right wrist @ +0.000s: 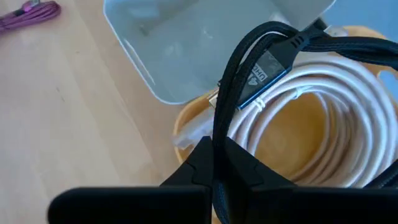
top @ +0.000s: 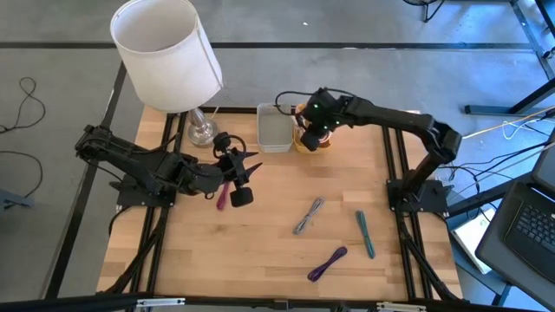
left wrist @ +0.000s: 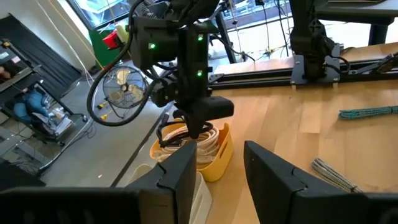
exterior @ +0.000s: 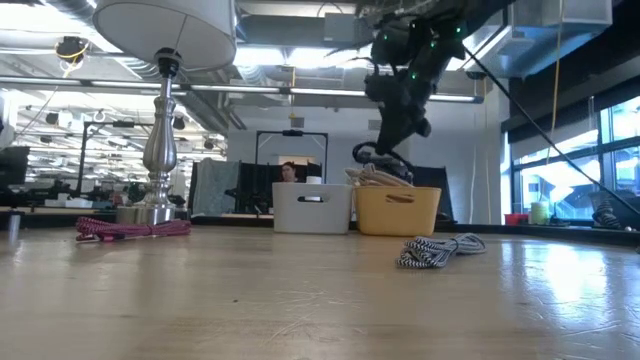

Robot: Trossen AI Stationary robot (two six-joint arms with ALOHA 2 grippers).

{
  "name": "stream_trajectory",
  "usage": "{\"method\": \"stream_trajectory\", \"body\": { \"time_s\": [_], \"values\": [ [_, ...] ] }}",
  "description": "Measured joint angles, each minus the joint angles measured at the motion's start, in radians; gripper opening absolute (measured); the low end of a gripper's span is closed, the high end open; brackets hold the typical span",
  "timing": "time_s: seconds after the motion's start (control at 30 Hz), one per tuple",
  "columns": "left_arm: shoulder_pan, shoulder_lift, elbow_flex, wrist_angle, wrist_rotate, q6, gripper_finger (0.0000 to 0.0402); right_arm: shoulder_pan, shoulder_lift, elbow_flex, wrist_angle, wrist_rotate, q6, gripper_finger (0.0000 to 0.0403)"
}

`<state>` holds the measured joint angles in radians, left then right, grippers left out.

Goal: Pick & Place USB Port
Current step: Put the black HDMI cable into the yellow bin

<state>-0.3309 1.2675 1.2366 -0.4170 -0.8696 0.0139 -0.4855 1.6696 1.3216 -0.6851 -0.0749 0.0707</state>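
Observation:
My right gripper [right wrist: 214, 163] is shut on a black braided USB cable [right wrist: 219, 118], right over the yellow bin [top: 314, 141]. A coiled white cable [right wrist: 323, 106] lies in that bin. In the low view the right gripper [exterior: 384, 152] hangs just above the yellow bin [exterior: 397, 211]. My left gripper [top: 250, 163] is open and empty. It hovers near the lamp's base, its fingers pointing toward the bins, and its open fingers [left wrist: 186, 167] frame the yellow bin [left wrist: 217, 155]. A pink cable [top: 221, 196] lies on the table by the left gripper. My right gripper pinches the black cable between its two fingers at a bend in the strands [right wrist: 217, 134], coming from above. The cable loops away from the fingers, and its blue-edged plug [right wrist: 267, 71] lies over the white coil in the yellow bin.
A white bin [top: 275, 128] stands beside the yellow one, toward the lamp [top: 165, 52]. A grey braided cable [top: 308, 215], a teal cable [top: 365, 234] and a purple cable [top: 327, 263] lie on the table's near right part. A person sits in the room behind the table [exterior: 289, 172].

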Motion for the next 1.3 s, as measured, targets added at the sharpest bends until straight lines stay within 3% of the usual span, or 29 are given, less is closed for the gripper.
{"method": "stream_trajectory", "body": {
  "time_s": [0.87, 1.3],
  "values": [
    [0.000, 0.000, 0.000, -0.006, 0.000, 0.000, 0.0127, -0.069, 0.022, -0.109, 0.096, -0.133, -0.003, 0.0011],
    [0.000, 0.000, 0.000, -0.006, 0.000, 0.000, 0.0127, -0.069, 0.022, -0.109, 0.099, -0.131, -0.001, 0.0125]
  ]
}}
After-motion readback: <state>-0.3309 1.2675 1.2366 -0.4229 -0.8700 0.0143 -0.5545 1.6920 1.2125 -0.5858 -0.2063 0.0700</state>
